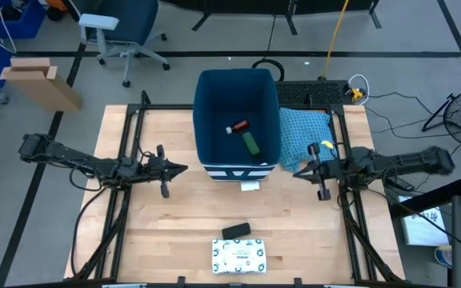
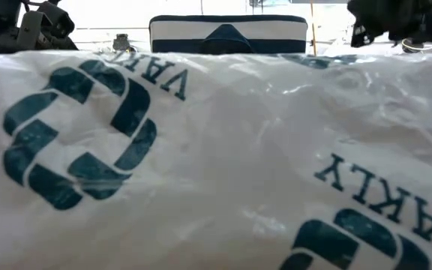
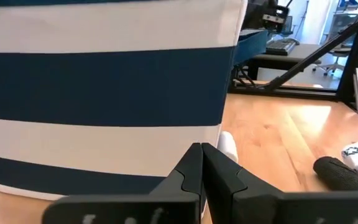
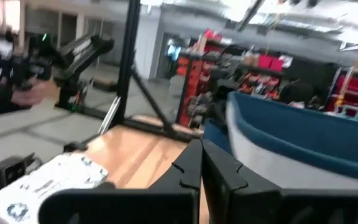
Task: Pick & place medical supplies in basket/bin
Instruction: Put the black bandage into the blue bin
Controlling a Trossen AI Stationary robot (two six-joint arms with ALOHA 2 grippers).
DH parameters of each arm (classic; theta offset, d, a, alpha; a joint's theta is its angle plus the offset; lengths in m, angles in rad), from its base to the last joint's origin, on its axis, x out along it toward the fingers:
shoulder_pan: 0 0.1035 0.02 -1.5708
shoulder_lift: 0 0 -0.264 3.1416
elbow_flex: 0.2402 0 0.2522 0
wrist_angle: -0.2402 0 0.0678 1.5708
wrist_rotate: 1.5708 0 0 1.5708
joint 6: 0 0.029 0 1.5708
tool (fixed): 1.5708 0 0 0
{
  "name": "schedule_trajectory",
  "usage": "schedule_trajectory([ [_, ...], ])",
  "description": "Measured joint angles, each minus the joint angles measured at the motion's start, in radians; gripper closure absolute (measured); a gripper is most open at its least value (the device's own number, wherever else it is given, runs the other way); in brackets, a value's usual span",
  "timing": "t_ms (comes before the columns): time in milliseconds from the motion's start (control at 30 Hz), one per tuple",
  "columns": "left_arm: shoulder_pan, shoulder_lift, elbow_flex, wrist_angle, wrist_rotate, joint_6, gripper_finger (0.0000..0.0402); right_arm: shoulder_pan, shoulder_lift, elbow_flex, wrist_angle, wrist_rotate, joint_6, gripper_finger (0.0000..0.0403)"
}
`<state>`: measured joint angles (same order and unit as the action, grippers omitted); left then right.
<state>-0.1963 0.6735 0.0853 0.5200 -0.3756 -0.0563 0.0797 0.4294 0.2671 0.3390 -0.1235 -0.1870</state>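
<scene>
Left claw: we see the left gripper [image 1: 184, 169] hovering over the table [image 1: 166, 224] just beside the bin's left wall; its fingers [image 3: 191, 171] are pressed together with nothing between them; in the left wrist view the striped wall fills the space just ahead of the tips.

Right claw: we find the right gripper [image 1: 298, 172] on the opposite side of the bin, its tips near the striped front corner and over the edge of the light blue patterned cloth [image 1: 304, 132]; its fingers [image 4: 190, 167] are likewise clenched on nothing.

Bin: the dark blue bin [image 1: 212, 104] stands between the two claws, close to both; we also see its striped front in the low view [image 2: 229, 34] and its blue rim beyond the right claw [image 4: 291, 127].

Already inside: the small orange bottle [image 1: 238, 126] and the small green box [image 1: 251, 144] lie on the bin floor, touching or nearly so; both sit between the claws, a little behind their tips.

Still on the table: the dark item [image 1: 236, 231] lies well in front of both claws, roughly midway between them; just beyond it, nearer the table's front edge, lies the white packet [image 1: 238, 256] with green print; the same packet fills most of the low view [image 2: 216, 165].

Orange bottle: it lies on the bin floor beside the green box.
</scene>
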Motion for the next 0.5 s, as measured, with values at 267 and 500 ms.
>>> schedule_trajectory([
  [267,0.000,0.000,0.000,-0.001,0.000,0.026,0.0394,0.334,0.448,0.239,-0.003,0.338,-0.038,0.0403],
  [500,0.000,0.000,0.000,-0.001,0.000,0.019,0.0394,0.496,0.816,0.423,-0.001,0.585,0.003,0.0375],
])
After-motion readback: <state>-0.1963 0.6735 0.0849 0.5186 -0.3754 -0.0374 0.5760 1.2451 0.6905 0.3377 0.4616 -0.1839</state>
